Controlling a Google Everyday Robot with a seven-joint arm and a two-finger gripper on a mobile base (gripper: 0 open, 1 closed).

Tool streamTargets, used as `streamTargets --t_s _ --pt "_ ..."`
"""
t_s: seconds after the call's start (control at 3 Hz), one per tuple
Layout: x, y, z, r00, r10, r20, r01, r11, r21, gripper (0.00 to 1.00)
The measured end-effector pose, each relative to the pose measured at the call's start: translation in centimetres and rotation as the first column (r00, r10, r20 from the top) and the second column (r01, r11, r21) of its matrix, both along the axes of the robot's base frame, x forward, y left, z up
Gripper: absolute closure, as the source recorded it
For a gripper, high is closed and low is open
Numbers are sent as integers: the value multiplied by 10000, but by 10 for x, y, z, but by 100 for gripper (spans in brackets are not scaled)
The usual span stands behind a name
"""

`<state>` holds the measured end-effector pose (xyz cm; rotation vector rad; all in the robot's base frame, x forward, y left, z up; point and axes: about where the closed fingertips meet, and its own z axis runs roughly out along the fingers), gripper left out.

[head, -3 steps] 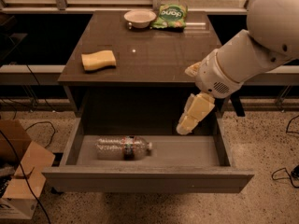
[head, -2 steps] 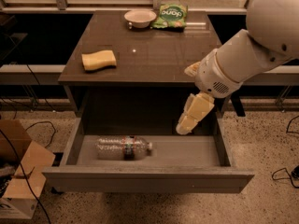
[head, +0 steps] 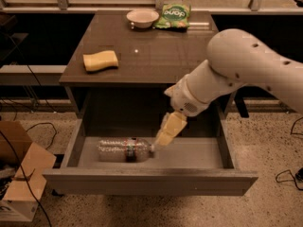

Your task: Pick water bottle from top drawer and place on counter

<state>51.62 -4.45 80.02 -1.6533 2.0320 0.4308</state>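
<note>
Clear plastic, the bottle (head: 124, 149) lay on its side in the left half of the open drawer (head: 151, 181), cap end pointing right. The pale yellow hand (head: 163, 137) hung inside the drawer with its tip right at that cap end; it was spread wide open. On the worktop (head: 156, 56) sat a yellow sponge (head: 100, 60), a bowl (head: 142, 18) and a green bag (head: 173, 16).

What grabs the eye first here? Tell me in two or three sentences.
A big white arm reaches in from the right, with its gripper down in the open top drawer, beside the right end of the water bottle lying on its side there. Behind it, the counter carries a yellow sponge at left, and a white bowl and green snack bag at the back.
</note>
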Motion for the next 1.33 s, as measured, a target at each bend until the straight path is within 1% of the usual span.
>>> streamTargets --t_s 0.33,0.67,1.0,1.33 --pt "4 26 -40 9985 210 -498 -187 9988 452 0" --pt "13 51 -72 9964 382 -755 -314 9955 895 0" --pt "23 82 -116 9914 466 -1220 -309 9914 1275 0" --pt "29 100 -144 9872 405 -1545 -179 9892 1454 0"
